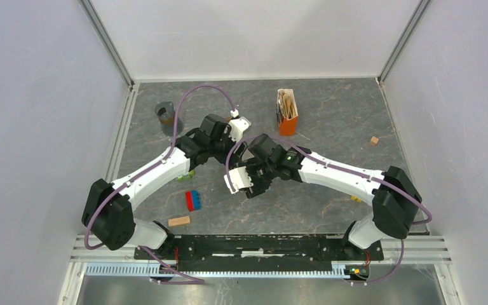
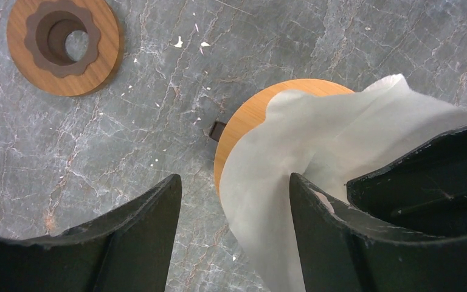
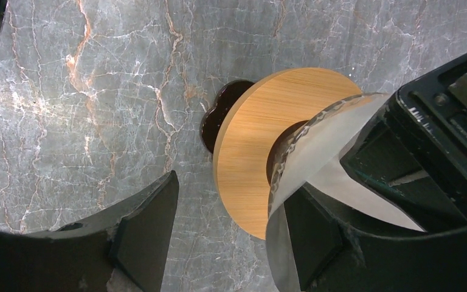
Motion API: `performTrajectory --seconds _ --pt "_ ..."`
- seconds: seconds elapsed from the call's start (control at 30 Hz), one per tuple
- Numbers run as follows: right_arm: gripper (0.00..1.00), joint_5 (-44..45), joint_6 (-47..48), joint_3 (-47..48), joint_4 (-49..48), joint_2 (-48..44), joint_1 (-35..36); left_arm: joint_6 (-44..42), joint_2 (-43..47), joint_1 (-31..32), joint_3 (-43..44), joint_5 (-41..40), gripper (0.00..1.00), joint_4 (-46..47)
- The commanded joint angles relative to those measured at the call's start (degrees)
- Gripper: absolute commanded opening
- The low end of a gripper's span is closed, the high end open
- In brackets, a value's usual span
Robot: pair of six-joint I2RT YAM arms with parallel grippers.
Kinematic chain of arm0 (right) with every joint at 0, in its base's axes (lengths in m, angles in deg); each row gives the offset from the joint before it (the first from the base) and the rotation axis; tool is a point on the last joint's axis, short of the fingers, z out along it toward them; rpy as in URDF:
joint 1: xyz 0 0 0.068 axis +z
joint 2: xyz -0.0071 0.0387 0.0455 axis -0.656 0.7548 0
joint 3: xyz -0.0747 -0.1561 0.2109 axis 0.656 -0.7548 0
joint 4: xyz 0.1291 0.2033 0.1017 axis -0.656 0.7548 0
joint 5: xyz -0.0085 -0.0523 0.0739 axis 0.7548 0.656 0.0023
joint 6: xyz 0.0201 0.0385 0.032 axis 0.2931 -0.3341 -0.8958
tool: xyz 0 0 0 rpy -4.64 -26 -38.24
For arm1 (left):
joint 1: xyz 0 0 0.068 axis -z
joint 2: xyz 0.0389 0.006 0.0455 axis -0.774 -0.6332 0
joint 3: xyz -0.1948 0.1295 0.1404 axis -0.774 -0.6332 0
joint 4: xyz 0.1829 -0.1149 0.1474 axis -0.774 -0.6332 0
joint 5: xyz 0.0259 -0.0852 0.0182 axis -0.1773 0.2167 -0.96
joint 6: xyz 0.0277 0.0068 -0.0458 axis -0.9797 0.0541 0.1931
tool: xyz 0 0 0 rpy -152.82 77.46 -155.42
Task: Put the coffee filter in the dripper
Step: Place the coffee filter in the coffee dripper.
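The coffee filter (image 2: 316, 158) sits on the dripper (image 2: 249, 121), a second dripper (image 2: 64, 45) behind-left.

Top camera is perched high above and behind the left arm (image 1: 152, 175) and right arm (image 1: 337, 175). It looks steeply down, bases along the bottom edge, with the whole table (image 1: 330, 121) in frame from well back. Down to the left wrist camera: right in close, aimed almost straight down past the left fingers (image 2: 127, 243) at the tabletop. Right wrist camera, just as tight, peers past the right fingers (image 3: 127, 243) at much the same angle. Both wrist views share the same wooden disc (image 2: 249, 121) (image 3: 261, 134); from above, that mid-table spot is hidden beneath the two wrists.
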Motion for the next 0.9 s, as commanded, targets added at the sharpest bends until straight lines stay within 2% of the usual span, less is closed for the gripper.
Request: performTrajectory --seconds 0.0,0.87 --pt "0.69 0.2 0.5 2.4 0.5 1.0 0.3 -0.6 -0.5 -0.2 1.6 1.6 0.72 0.3" --pt "0.7 1.2 0.4 3.8 1.8 3.9 0.4 -2.6 -1.7 -0.2 -1.8 1.3 0.73 1.2"
